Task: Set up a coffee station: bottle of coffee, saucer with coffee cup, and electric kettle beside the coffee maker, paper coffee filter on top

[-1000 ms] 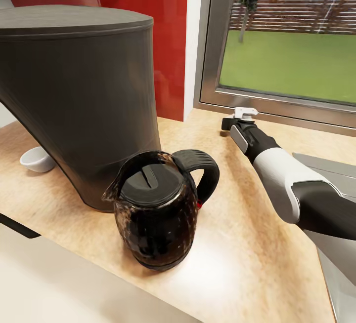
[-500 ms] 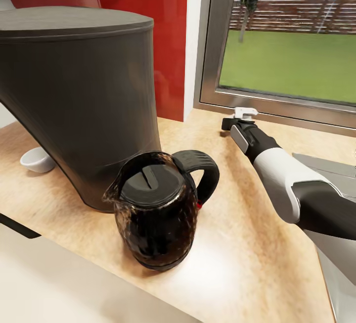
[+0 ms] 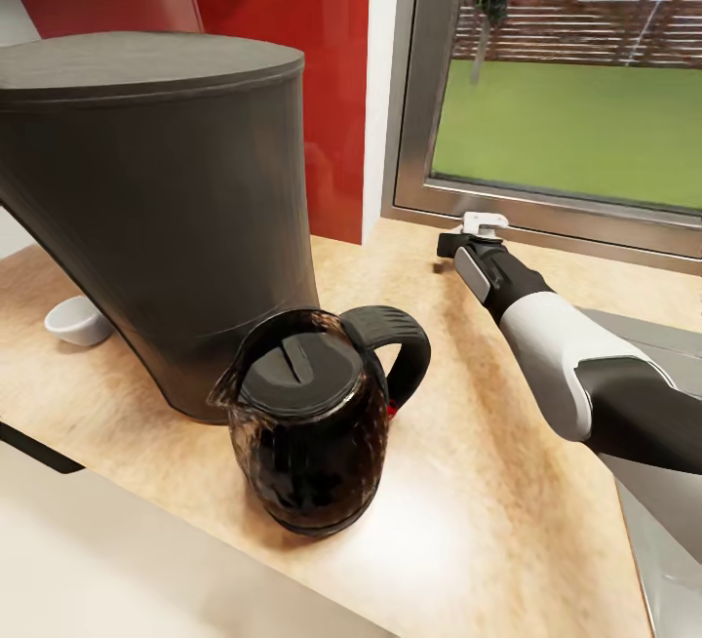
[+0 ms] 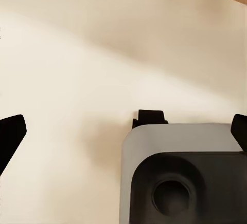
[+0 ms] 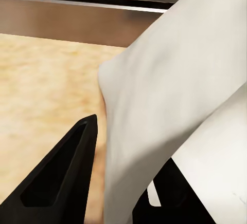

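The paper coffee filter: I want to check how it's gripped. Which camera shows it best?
The right wrist view: the paper coffee filter looms large, pinched between the right gripper's dark fingers. The head view shows just a small white scrap at the gripper tip near the window.

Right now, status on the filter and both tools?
Right tool shut on paper coffee filter near the window. Left tool open, empty. Coffee maker top bare; electric kettle beside it.
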You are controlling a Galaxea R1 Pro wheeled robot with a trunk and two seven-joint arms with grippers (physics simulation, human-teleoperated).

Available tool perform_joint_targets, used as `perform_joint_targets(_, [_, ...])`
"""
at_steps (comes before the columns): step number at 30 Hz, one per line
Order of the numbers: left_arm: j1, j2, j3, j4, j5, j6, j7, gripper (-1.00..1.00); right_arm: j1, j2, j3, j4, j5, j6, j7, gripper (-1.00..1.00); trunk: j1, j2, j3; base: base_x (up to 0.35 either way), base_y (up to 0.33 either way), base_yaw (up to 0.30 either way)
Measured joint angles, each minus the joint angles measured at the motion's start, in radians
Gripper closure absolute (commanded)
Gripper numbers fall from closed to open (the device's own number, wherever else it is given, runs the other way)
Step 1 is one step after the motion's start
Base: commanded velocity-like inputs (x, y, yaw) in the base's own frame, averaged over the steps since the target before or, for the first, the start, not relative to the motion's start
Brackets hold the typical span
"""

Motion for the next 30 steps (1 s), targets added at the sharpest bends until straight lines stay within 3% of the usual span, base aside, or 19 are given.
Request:
perform_joint_targets(7, [0.0, 0.001, 0.0, 0.0, 0.0, 0.0, 0.0, -1.0, 0.0, 0.0, 0.0, 0.0, 0.0, 0.0, 0.0, 1.0, 0.0, 0.0, 0.0, -0.027, -0.003, 0.0])
perform_joint_targets(18, [0.0, 0.001, 0.0, 0.0, 0.0, 0.0, 0.0, -1.0, 0.0, 0.0, 0.001, -0.016, 0.0, 0.0, -0.001, 1.0, 0.0, 0.0, 0.0, -0.238, -0.056, 0.0])
perform_joint_targets(22, [0.0, 0.001, 0.0, 0.001, 0.0, 0.0, 0.0, -1.0, 0.0, 0.0, 0.001, -0.071, 0.0, 0.006, -0.002, 1.0, 0.0, 0.0, 0.0, -0.07, -0.019, 0.0])
perform_joint_targets(30, [0.0, 0.001, 0.0, 0.001, 0.0, 0.0, 0.0, -1.0, 0.004, 0.004, 0.005, -0.326, 0.003, 0.2, -0.004, 1.0, 0.0, 0.0, 0.0, -0.013, -0.003, 0.0])
